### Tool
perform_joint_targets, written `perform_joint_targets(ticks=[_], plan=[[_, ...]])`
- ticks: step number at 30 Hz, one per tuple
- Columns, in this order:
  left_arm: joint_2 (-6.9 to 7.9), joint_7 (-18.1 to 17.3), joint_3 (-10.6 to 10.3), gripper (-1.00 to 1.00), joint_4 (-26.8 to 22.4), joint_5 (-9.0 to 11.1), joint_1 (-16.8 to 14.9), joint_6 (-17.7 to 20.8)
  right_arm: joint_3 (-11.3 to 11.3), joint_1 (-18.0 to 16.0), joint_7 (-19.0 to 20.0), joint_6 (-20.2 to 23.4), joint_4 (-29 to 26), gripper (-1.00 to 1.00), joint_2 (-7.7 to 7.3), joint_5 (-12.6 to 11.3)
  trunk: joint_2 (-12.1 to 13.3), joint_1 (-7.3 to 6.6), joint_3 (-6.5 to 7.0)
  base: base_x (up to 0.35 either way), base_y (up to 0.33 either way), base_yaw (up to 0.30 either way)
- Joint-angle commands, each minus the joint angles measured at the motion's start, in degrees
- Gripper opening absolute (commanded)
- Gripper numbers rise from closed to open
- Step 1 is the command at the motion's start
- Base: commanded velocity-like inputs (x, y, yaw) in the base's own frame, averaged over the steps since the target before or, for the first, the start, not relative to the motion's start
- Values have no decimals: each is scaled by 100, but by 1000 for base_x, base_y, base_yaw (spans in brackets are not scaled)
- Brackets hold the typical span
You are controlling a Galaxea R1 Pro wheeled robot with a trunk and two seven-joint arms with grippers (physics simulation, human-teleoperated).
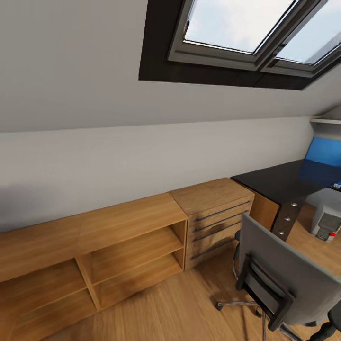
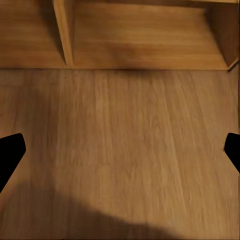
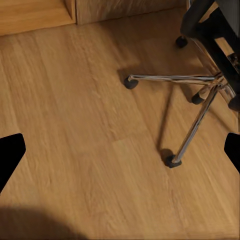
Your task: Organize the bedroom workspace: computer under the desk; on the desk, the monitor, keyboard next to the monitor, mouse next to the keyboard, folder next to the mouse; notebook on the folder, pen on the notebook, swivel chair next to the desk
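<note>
The swivel chair (image 1: 284,277) stands at the lower right with its grey back towards me, which hides its seat. Its chrome star base (image 3: 200,95) with black castors rests on the floor under my right gripper (image 3: 120,152), which is open and empty. Beyond the chair is the glossy black desk (image 1: 282,182) with its black drawer unit (image 1: 286,218). The grey-white computer (image 1: 327,222) stands on the floor under the desk. My left gripper (image 2: 120,152) hangs open over bare wooden floor. The monitor, keyboard, mouse, folder, notebook and pen are out of view.
A low light-wood open shelf (image 1: 94,251) and a light-wood drawer chest (image 1: 215,220) line the sloped wall, left of the desk. A blue wall panel (image 1: 324,151) is behind the desk. A skylight (image 1: 246,28) is overhead. Wooden floor (image 1: 175,308) lies between me and the shelf.
</note>
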Motion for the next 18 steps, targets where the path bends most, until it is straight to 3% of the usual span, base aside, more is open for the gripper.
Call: perform_joint_targets(ticks=[1, 10, 18], plan=[[-1, 17, -8, 100, 1, 1, -3, -16, 47, -8, -46, -14, 14, 100, 2, 12, -7, 3, -9, 198, 170, -270], [-3, 17, -8, 100, 0, 1, -3, -16, 46, -8, -45, -15, 14, 100, 2, 12, -7, 3, -13, 245, 179, -269], [-3, 17, -8, 100, 0, 1, -3, -16, 40, -8, -50, -15, 14, 100, 2, 12, -7, 3, -55, 124, 42, -232]])
